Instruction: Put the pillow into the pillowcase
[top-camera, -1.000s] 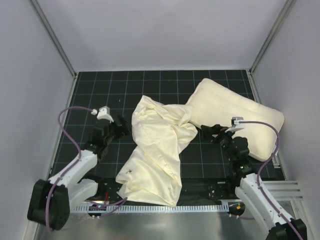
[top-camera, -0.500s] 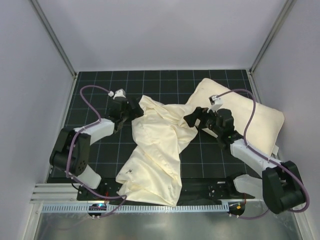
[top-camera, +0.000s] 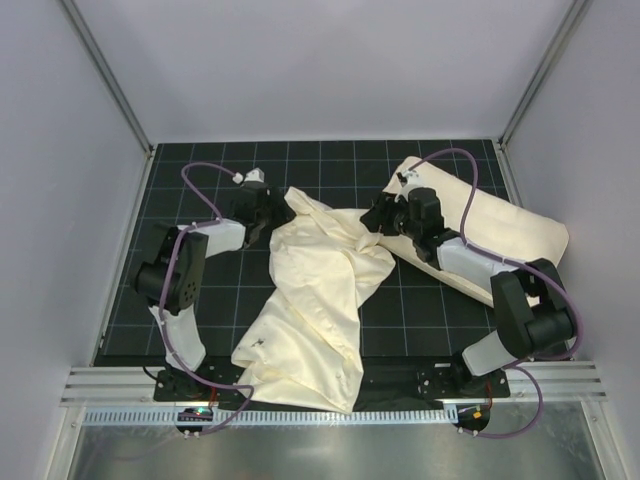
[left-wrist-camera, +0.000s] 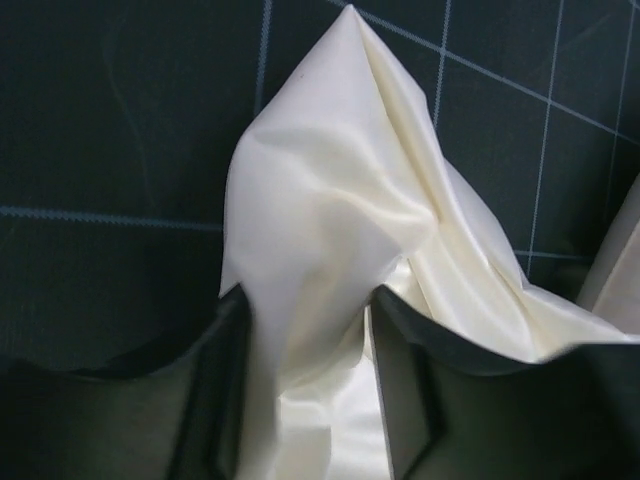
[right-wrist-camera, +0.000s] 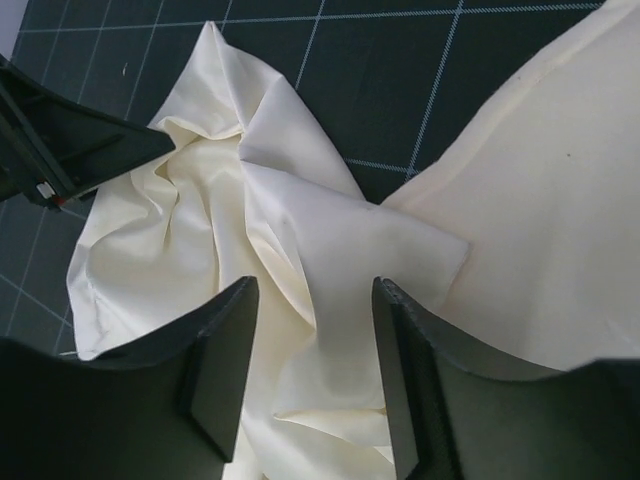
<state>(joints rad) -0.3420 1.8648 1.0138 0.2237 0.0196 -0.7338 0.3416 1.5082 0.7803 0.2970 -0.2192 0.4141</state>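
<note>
Top view: pillowcase (top-camera: 315, 290) lies crumpled mid-worktop (top-camera: 420, 310). The pillow (top-camera: 505, 230) is at far right, outside it. Left gripper (top-camera: 279, 211) and right gripper (top-camera: 373, 216) are at the pillowcase's far corners.
Left wrist: jaws astride a raised pillowcase fold (left-wrist-camera: 330, 200). Cannot tell whether it is pinched.
Right wrist: jaws spread over a pillowcase corner (right-wrist-camera: 200, 230), pillow (right-wrist-camera: 540, 180) beside.

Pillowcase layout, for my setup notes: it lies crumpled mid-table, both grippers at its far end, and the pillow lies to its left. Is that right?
One slip: the top external view shows the pillow to the right of the pillowcase, not the left. The rest holds: crumpled mid-table, left gripper and right gripper at its far end.
</note>
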